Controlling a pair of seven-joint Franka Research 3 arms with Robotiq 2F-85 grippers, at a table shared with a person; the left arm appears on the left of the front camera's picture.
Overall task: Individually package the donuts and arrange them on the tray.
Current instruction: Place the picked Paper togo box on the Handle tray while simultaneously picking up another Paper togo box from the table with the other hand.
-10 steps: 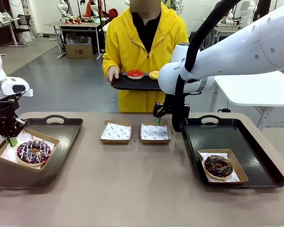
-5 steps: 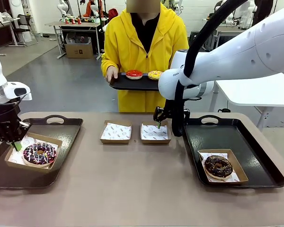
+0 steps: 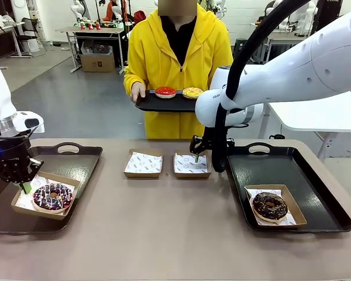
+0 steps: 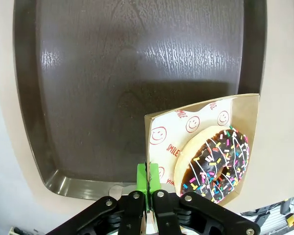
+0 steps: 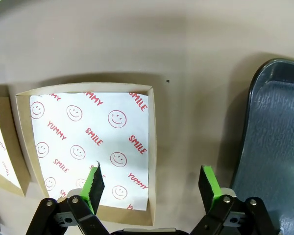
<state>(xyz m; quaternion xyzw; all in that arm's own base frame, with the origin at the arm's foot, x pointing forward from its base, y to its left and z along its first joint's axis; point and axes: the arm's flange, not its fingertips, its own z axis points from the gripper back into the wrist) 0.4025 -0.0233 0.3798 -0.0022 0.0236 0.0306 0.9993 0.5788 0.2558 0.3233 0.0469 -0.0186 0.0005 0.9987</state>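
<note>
My left gripper (image 3: pixel 26 185) is shut on the left wall of a cardboard box (image 3: pixel 23 202) that holds the sprinkled chocolate donut (image 3: pixel 52 196), low over the left tray (image 3: pixel 76 161). In the left wrist view the green pads (image 4: pixel 148 178) pinch the box's wall (image 4: pixel 149 142) beside the sprinkled donut (image 4: pixel 215 164). My right gripper (image 3: pixel 200 155) hangs open over an empty lined box (image 3: pixel 192 164); its fingers (image 5: pixel 95 182) straddle that box's right wall (image 5: pixel 152 147). The dark chocolate donut (image 3: pixel 269 205) sits boxed on the right tray (image 3: pixel 316 187). A person holds a small tray (image 3: pixel 158 104) with the red donut (image 3: pixel 165 92) and the yellow donut (image 3: pixel 192 92).
A second empty lined box (image 3: pixel 143 163) stands left of the first at the table's middle. The right tray's rim (image 5: pixel 245 122) lies close to my right gripper. The person stands at the far edge in a yellow hoodie (image 3: pixel 158 52).
My left gripper has carried the boxed sprinkled donut to the right and down onto the left tray. The right gripper has sunk a little toward the empty box.
</note>
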